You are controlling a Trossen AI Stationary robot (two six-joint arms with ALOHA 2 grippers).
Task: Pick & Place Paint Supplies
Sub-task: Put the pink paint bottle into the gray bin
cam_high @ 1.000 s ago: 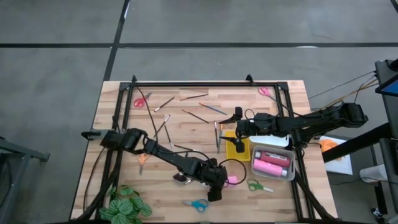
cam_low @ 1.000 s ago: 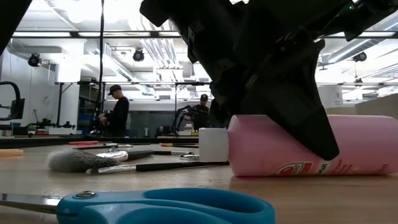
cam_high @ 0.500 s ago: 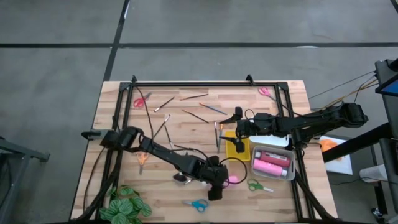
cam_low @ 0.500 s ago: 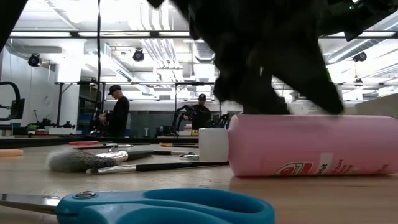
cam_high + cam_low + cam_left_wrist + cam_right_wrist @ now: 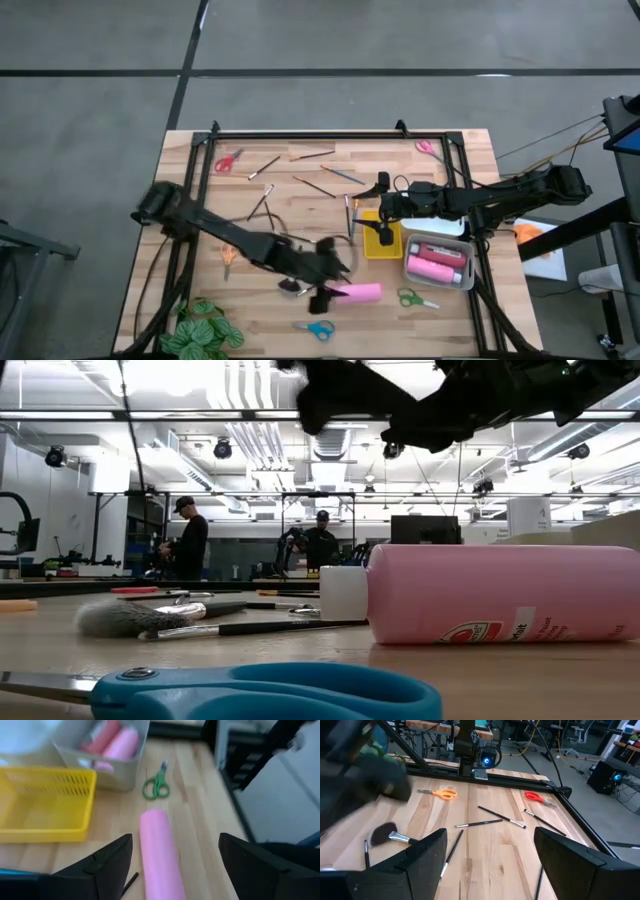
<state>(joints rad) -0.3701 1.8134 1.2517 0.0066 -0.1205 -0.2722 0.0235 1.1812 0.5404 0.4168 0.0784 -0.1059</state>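
Note:
A pink paint bottle point(image 5: 358, 291) with a white cap point(image 5: 343, 593) lies on its side on the wooden table. My left gripper point(image 5: 328, 282) hangs open above its cap end; in the left wrist view point(image 5: 175, 840) its fingers stand on either side of the bottle, well clear. My right gripper point(image 5: 490, 860) waits open over the yellow tray point(image 5: 392, 247). A fluffy black brush point(image 5: 125, 618) and blue scissors point(image 5: 250, 695) lie near the bottle. Thin brushes point(image 5: 482, 823) are scattered across the table's middle. Green scissors point(image 5: 155, 782) lie beyond the bottle.
A white tray point(image 5: 462, 278) holds pink and red bottles point(image 5: 432, 262) at the right. A leafy plant point(image 5: 200, 328) stands at the near left corner. Orange scissors point(image 5: 228, 257), red scissors point(image 5: 227, 163) and pink scissors point(image 5: 427, 148) lie about. A black frame point(image 5: 300, 134) rims the table. People stand in the room behind.
My left gripper has risen off the pink bottle and drawn back toward the table's left edge, tipping up from pointing steeply down. The bottle stays lying where it was.

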